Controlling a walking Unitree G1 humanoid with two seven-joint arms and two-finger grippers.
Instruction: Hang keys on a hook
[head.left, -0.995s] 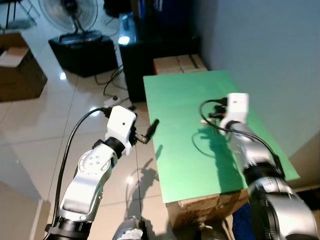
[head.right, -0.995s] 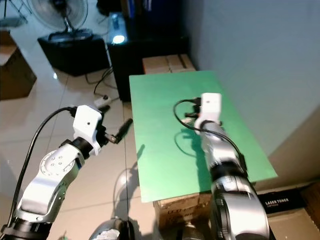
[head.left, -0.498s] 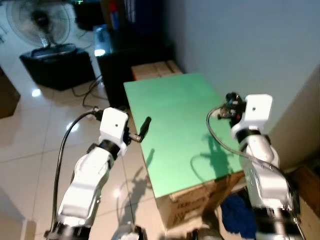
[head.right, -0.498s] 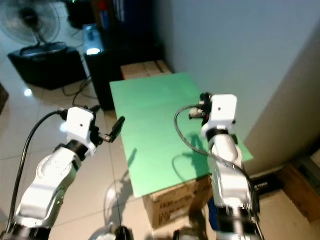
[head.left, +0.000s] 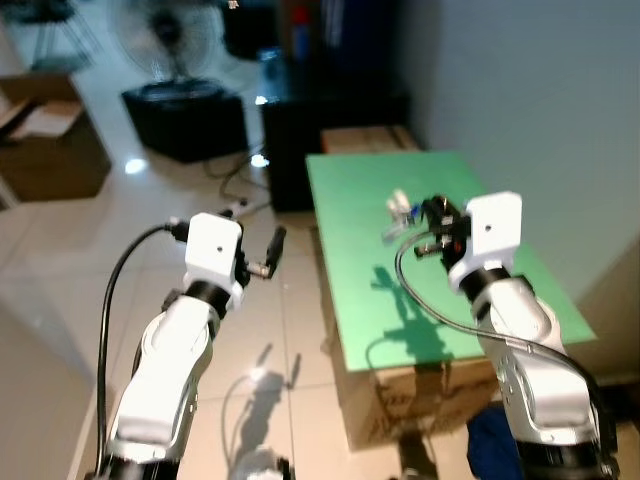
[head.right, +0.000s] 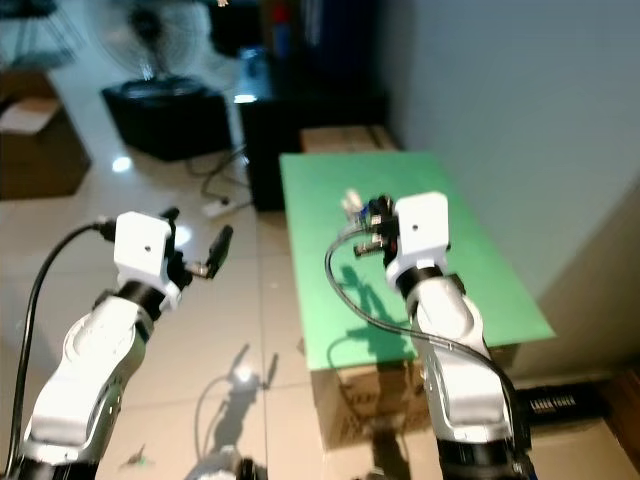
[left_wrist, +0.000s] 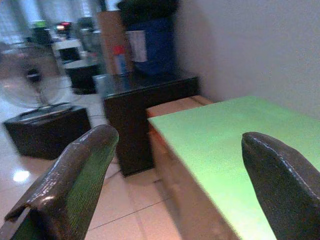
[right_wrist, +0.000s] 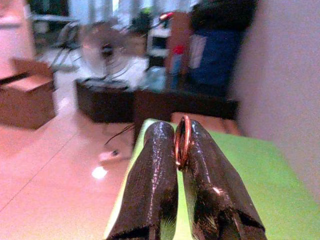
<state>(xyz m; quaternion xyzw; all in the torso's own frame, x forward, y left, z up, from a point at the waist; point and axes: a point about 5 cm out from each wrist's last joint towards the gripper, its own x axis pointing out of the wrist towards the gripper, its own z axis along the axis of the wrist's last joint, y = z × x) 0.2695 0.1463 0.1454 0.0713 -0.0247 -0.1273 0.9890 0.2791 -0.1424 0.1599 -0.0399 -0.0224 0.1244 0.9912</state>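
At the far left a brown cardboard box (head.left: 45, 150) stands open on the shiny tiled floor (head.left: 90, 260). Beside it one standing fan (head.left: 168, 40) rests on a black low cabinet (head.left: 185, 120). No writing on these things can be read; the pictures are blurred.

The left gripper (left_wrist: 175, 185) is held up above the floor, just beside the left edge of the table, and its two black fingers (left_wrist: 70, 180) stand wide apart with nothing between them.

Next comes a dark cabinet (left_wrist: 145, 117) with a blue container (left_wrist: 150, 45) on top; it carries a white label, but the text is too soft to read. One light brown box (head.left: 365, 138) lies between this cabinet and the green table (head.left: 400, 310).

The right gripper (right_wrist: 181, 150) hovers over the green table, in front of the grey wall (head.left: 530, 110). Its two fingers are pressed together on the keys, and one copper-coloured ring (right_wrist: 182, 140) stands upright between the tips. In the head views the keys (head.left: 400, 212) look like a pale small bundle at the fingertips, above the table top. How many keys there are I cannot tell.
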